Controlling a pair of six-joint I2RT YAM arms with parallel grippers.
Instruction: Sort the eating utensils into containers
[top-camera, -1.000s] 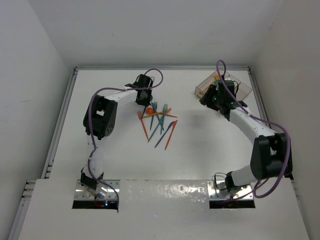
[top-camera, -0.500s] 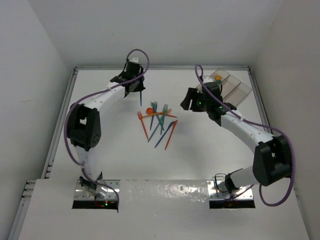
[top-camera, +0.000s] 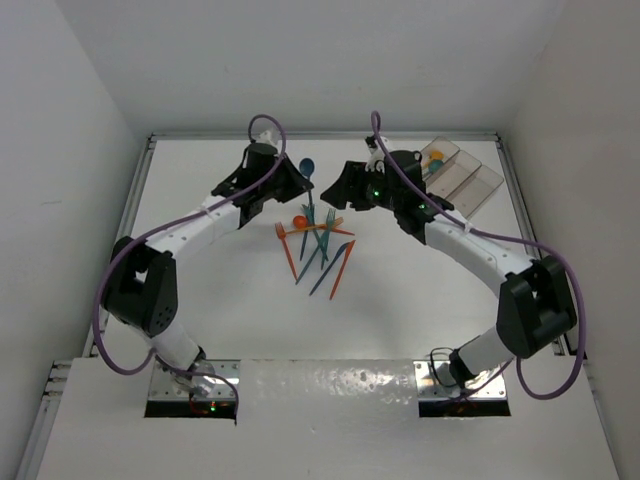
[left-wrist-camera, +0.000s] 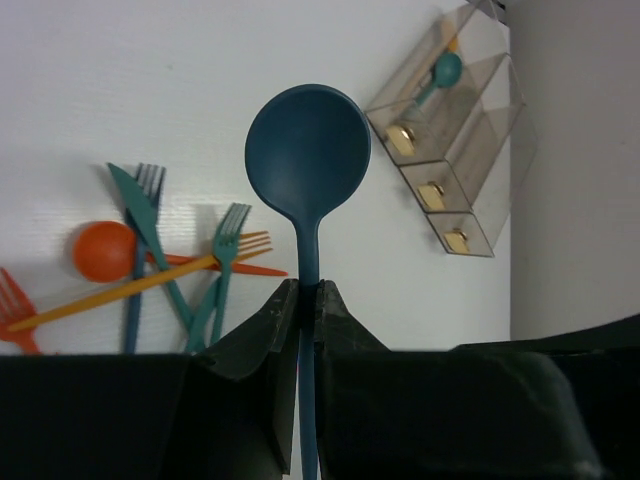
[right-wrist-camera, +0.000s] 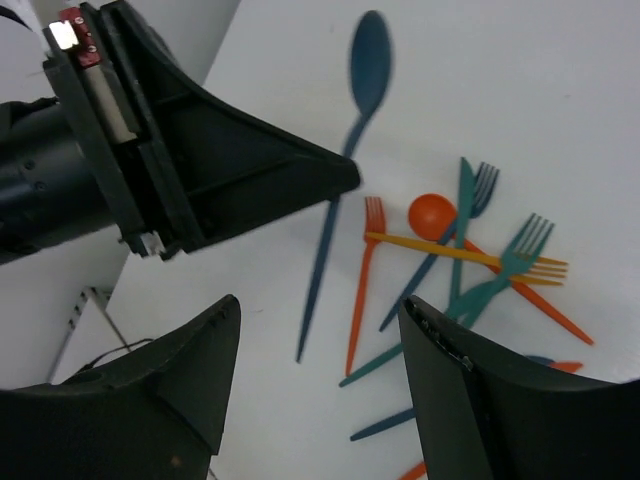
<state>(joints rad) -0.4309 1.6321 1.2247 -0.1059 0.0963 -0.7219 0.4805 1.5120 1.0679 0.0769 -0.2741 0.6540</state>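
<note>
My left gripper (top-camera: 296, 178) (left-wrist-camera: 307, 285) is shut on the handle of a dark blue spoon (left-wrist-camera: 308, 150) (top-camera: 306, 166) (right-wrist-camera: 368, 70), held above the table with its bowl away from the fingers. The other eating utensils (top-camera: 318, 243) lie in a crossed pile of teal, blue and orange forks, knives and an orange spoon (left-wrist-camera: 103, 250) (right-wrist-camera: 432, 213). My right gripper (top-camera: 342, 190) (right-wrist-camera: 320, 300) hangs open over the pile's far side, close to the held spoon, with nothing between its fingers. The containers (top-camera: 458, 170) (left-wrist-camera: 452, 150) stand at the back right, and a teal spoon (left-wrist-camera: 445, 70) lies in one end bin.
A raised rim (top-camera: 125, 230) runs along the table's left side and back, with white walls beyond. The left gripper's black body (right-wrist-camera: 190, 170) fills the upper left of the right wrist view. The two grippers hang close together above the table's back middle.
The left gripper rose from the pile with the blue spoon and turned it toward the right. The right gripper left the containers, swung left over the pile and opened wider.
</note>
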